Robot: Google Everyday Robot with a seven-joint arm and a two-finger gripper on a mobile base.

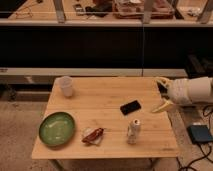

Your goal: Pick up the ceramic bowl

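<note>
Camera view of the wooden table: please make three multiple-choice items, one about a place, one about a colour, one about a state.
1. Where on the table is the ceramic bowl?
A) near-left corner, toward the camera
B) far-right corner
C) centre

2. What colour is the bowl?
A) red
B) green
C) black

3. What is the state of the gripper at the table's right edge?
A) shut on the bowl
B) shut, empty
C) open, holding nothing

Answers:
1 A: it lies by the near-left corner, left of the snack packet.
2 B: its glaze is green.
3 C: its two fingers stand apart, far from the bowl.
</note>
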